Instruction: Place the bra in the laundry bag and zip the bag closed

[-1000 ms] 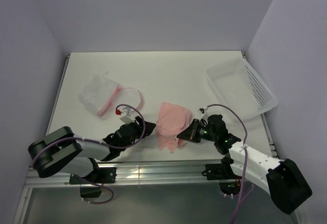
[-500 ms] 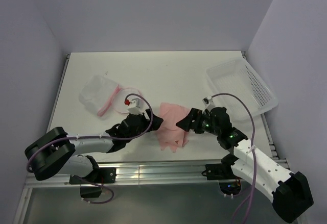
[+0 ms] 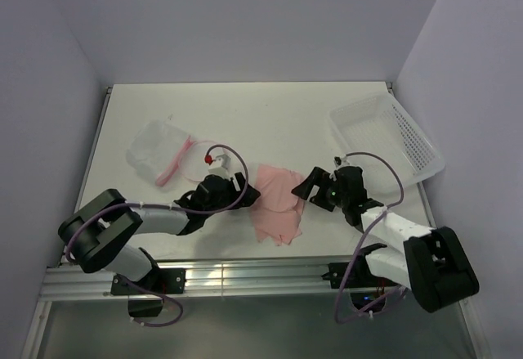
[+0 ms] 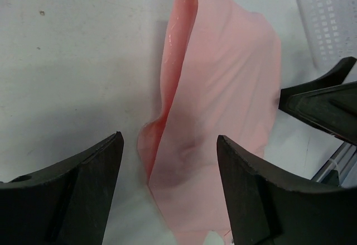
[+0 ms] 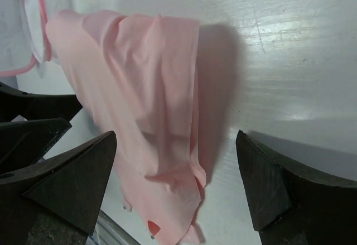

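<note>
Left pincer is hanging released, its fingers spread wide on either side of the bra's left edge. Right pincer is gaping likewise and gripping nothing.

Over the last second both have been shifting. The left pincer has been sliding out from the arm bases to sit between the laundry bag and the bra. The right pincer has been moving to the side of the bra farthest from the laundry bag.

The bra has meanwhile been staying a flat sheet of about the same width, with its edge on the laundry-bag side folding upward. This is probably pointing to the cloth being laid out for a fresh grasp, so loading is not yet begun. The bra is lying to the right of the laundry bag and a little nearer the arms, apart from it and wholly outside. Whether the bag's mouth is gaping cannot be told here.

The table is showing as a plain white board stretching beyond the laundry bag. A white perforated basket is sitting well to the right of the laundry bag, at the table's edge. Pale lilac walls are closing in behind and to both sides of the laundry bag.
</note>
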Tool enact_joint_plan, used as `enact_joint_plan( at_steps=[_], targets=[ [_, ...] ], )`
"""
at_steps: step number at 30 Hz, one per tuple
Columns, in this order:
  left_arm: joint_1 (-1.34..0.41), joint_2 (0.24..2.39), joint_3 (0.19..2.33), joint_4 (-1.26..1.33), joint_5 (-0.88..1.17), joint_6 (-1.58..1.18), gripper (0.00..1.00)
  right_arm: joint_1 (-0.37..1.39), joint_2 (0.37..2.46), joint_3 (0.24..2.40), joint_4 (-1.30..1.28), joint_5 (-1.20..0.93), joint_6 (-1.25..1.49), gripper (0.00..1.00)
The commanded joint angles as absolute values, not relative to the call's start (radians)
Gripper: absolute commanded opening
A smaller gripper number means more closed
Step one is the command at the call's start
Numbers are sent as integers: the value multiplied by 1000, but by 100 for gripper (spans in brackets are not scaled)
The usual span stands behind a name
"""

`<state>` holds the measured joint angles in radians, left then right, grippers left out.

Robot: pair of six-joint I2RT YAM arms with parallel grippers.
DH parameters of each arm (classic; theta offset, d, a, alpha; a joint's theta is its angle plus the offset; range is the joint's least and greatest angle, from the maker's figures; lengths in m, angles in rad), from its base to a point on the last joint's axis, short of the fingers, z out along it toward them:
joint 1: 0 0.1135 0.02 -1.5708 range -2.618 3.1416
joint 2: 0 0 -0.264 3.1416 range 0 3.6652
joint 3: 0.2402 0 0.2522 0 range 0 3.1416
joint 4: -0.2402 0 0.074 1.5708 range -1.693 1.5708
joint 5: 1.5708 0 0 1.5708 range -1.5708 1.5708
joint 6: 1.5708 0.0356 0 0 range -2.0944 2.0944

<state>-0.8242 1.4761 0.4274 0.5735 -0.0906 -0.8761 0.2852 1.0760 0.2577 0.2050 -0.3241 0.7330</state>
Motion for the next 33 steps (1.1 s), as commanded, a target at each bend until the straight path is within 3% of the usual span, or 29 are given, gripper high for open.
enact_joint_plan(
  at_steps=[1,7,10,14,19,26,28,31,32,33],
  targets=[
    [-824,1493,469,650,-37,-850,73,276,1169,258,396,-399,738,95],
    [-822,1568,498,680,-17,-854,71,276,1271,255,498,-420,758,96],
    [-807,1611,512,702,-8,-861,64,275,1334,259,555,-451,773,96],
    [-787,1655,529,721,21,-873,53,279,1394,261,620,-477,796,96],
    [-785,1686,537,752,41,-873,26,308,1451,281,644,-492,790,97],
    [-785,1680,532,778,52,-865,7,340,1525,314,727,-529,822,93],
    [-785,1674,532,772,51,-862,6,347,1532,336,724,-525,824,86],
    [-785,1661,522,776,48,-862,6,354,1543,356,736,-529,831,66],
    [-785,1649,520,772,46,-862,6,356,1540,357,739,-529,837,39],
    [-785,1641,519,769,45,-862,7,357,1536,359,739,-517,839,28]
  ],
)
